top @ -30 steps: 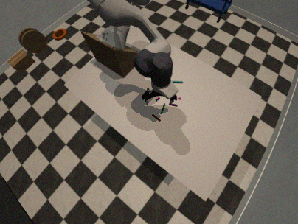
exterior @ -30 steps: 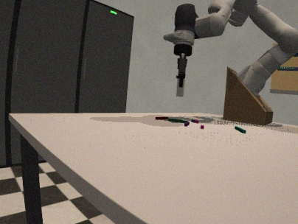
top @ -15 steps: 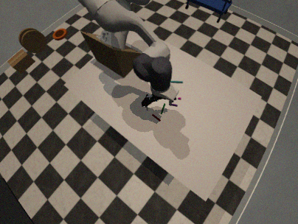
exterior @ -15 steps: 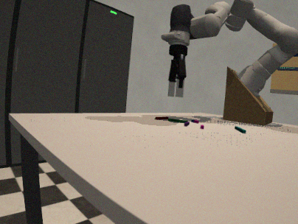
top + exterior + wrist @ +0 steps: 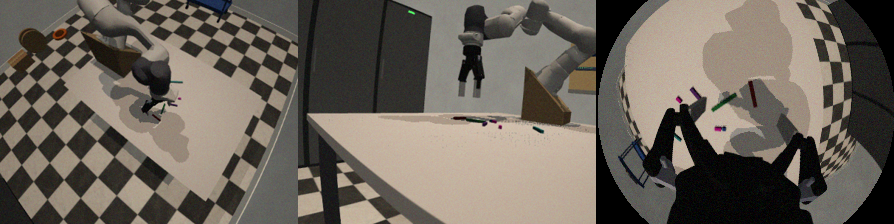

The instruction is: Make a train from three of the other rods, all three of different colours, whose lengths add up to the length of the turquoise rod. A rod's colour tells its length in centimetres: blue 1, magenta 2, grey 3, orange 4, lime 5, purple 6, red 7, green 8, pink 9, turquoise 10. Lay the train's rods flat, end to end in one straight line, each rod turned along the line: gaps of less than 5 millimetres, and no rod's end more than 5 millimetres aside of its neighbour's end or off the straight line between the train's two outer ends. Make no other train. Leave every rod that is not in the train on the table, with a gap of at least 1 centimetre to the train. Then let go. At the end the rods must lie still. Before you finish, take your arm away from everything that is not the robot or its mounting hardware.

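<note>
My gripper [image 5: 469, 94] [image 5: 743, 112] is open and empty, high above the table. The turquoise rod [image 5: 176, 82] [image 5: 538, 130] [image 5: 677, 136] lies apart, nearest the base. A red rod [image 5: 156, 117] [image 5: 459, 118] [image 5: 753, 94], a green rod [image 5: 163, 108] [image 5: 476, 120] [image 5: 724, 102] and a purple rod [image 5: 173, 105] [image 5: 484, 124] [image 5: 696, 93] lie apart at different angles. One small magenta rod [image 5: 179, 98] [image 5: 500, 127] [image 5: 679, 99] lies near the purple one. Another magenta rod [image 5: 493, 121] [image 5: 718, 129] lies end to end with a blue rod [image 5: 724, 129]; any gap is too small to tell. The arm hides this pair in the top view.
The rods lie on a pale table [image 5: 229, 121] [image 5: 445, 158]. The arm's wooden mount [image 5: 111, 55] [image 5: 541, 103] stands at one side of the table. The arm's shadow falls over the red rod and part of the green rod.
</note>
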Controlling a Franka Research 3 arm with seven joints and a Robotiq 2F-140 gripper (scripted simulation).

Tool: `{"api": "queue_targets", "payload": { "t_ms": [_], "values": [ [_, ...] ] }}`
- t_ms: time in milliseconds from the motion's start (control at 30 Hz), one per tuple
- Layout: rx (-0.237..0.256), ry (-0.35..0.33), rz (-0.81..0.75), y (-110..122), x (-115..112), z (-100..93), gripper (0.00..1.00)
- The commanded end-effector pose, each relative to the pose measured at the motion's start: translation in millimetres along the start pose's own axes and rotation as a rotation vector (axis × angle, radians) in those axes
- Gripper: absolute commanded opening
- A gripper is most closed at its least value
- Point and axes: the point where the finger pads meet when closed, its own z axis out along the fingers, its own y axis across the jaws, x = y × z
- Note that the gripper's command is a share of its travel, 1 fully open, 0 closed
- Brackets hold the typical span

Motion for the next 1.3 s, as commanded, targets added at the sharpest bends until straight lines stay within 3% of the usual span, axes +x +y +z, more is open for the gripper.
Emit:
{"api": "queue_targets", "payload": {
  "t_ms": [0, 767, 800, 1267],
  "values": [
    [0.002, -0.014, -0.167, 5.8, 1.7, 0.2, 1.0],
    [0.005, -0.003, -0.445, 20.1, 20.1, 2.8, 1.0],
    [0.005, -0.003, -0.445, 20.1, 20.1, 2.8, 0.15],
    [0.005, -0.003, -0.445, 20.1, 20.1, 2.8, 0.15]
  ]
}}
